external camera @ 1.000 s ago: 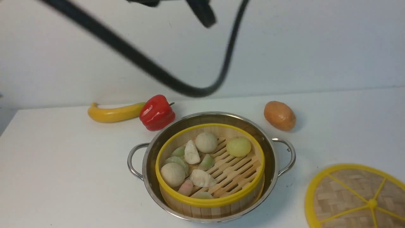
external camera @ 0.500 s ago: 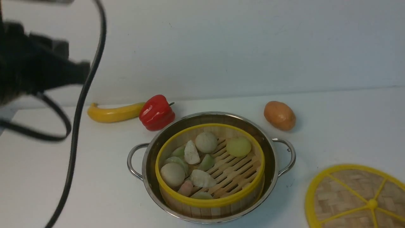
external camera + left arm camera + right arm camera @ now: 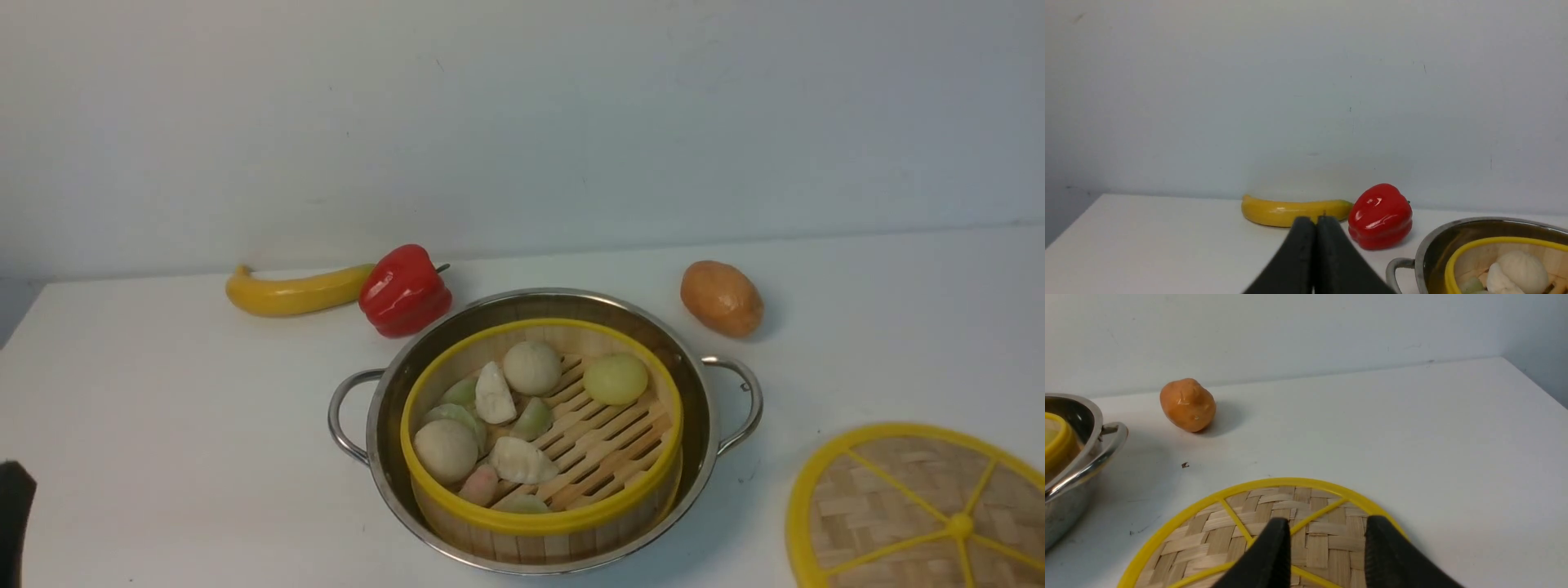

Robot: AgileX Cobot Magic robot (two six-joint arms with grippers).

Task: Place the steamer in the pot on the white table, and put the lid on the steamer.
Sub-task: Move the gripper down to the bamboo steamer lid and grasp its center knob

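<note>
The wide stainless-steel pot [image 3: 705, 457] stands on the white worktop [image 3: 180, 425], and the bamboo steamer [image 3: 543, 523] is already inside it, upright, its yellow top rim level with or a little below the pot's own as far as I can judge. Round pale buns, a few white and green wedges, a yellowish-green ball and a small pinkish piece lie on the steamer's slatted floor, mostly gathered over the half toward the pot's left handle [image 3: 347, 416]. Right of the pot, near its right handle [image 3: 747, 408] but apart from it, the woven-bamboo lid [image 3: 890, 506] lies flat on the worktop, yellow spokes and centre knob facing up, so the steamer is uncovered. Behind the pot and to its left, a red bell pepper [image 3: 405, 291] sits just beside the rim, with a yellow banana [image 3: 298, 292] stretching away from it to the left. Behind the pot and to its right is a lumpy orange-brown potato [image 3: 722, 298]. The left gripper [image 3: 1316, 222] is closed, fingertips together with nothing between them, to the left of the pot. The right gripper [image 3: 1327, 522] holds its fingers part open, short of the lid on my side, gripping nothing.
</note>
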